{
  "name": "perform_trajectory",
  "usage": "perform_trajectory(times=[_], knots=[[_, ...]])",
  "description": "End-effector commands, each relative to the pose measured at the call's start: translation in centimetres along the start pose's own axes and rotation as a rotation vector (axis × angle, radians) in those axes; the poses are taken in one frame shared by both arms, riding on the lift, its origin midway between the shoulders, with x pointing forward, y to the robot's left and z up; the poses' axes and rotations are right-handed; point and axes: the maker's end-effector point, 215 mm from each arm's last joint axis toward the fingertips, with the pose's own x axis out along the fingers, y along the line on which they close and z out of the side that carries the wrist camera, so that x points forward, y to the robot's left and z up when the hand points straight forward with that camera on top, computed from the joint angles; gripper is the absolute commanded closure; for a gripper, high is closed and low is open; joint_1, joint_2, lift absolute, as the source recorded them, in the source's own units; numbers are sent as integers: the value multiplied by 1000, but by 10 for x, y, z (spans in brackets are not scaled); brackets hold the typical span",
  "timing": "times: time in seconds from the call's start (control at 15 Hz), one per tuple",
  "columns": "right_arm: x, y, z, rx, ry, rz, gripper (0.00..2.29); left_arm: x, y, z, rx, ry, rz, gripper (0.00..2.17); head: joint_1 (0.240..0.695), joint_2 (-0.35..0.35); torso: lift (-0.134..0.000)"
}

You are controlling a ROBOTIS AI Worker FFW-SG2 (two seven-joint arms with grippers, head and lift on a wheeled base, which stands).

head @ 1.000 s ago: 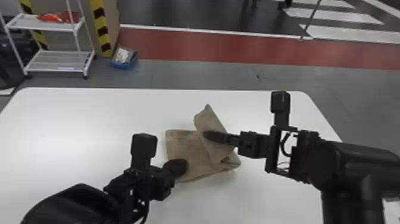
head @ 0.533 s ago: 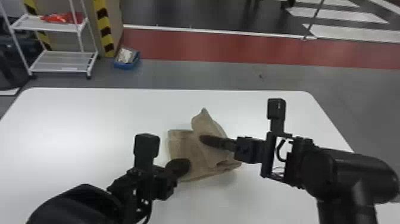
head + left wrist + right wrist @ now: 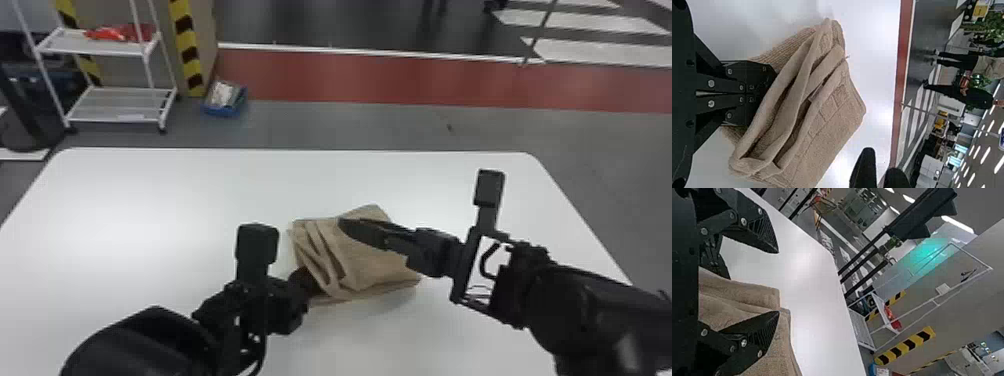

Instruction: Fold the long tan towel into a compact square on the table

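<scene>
Over it goes, we've folded the tan towel (image 3: 372, 265) leftward, right gripper (image 3: 778, 282) released, left gripper (image 3: 306, 281) clenched underneath, our compact square looking closer!

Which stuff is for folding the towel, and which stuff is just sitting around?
For the folding job:
- the tan towel
- the white table under it
- the left gripper
- the right gripper

Just sitting around:
- the white shelf rack
- the red thing on its upper shelf
- the blue box on the floor
</scene>
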Motion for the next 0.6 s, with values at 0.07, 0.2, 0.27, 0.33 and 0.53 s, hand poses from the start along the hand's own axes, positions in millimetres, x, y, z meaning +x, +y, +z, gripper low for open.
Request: perform_trajectory(times=[0.07,0.2,0.27,0.33,0.53], knots=[[-29,2,2,45,-48,6,36,-4,4,3,1,-8,9,1889,695,-119,-125],[-54,-3,4,41,-80,-24,46,-15,1,13,-1,-38,10,1885,695,-130,-125],[-68,-2,5,32,-96,-38,53,-20,2,16,1,-47,11,1882,695,-139,-125],[-81,-2,10,24,-114,-43,134,-24,3,21,1,-60,13,1885,695,-157,-125],[-112,-11,-3,55,-111,-70,1619,-29,3,25,5,-71,13,1885,695,-185,-125]])
